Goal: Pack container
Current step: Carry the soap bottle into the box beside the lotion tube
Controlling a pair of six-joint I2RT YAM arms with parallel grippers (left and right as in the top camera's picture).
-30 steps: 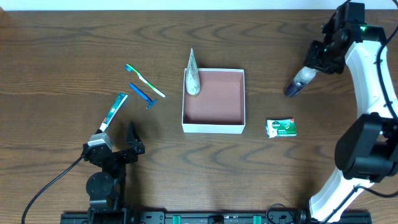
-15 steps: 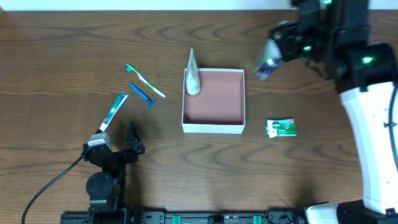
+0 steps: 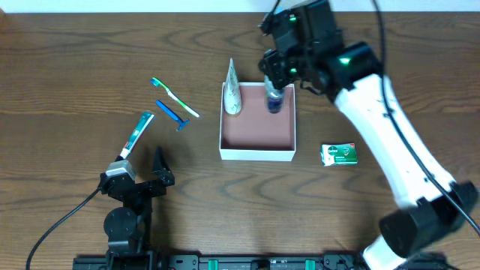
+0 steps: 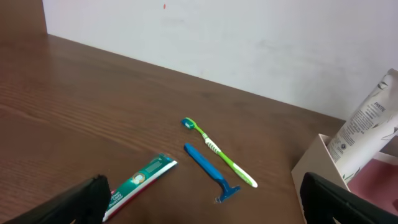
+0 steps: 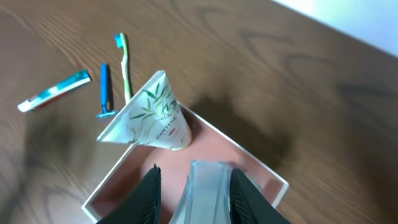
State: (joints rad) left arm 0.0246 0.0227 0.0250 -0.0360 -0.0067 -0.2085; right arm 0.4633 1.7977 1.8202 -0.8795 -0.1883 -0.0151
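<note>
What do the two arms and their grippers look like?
Right arm: white shells, black joints and wrist, green status lights, thin black cable along it. Left arm: compact and all black, with a grey block near the wrist and a black cable running to the table edge. Left gripper and right gripper: plain black fingers.

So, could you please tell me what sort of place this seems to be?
Probably a robotics test bench: a wood-grain table against a plain white wall, with a white robot arm poised over a white box.
</note>
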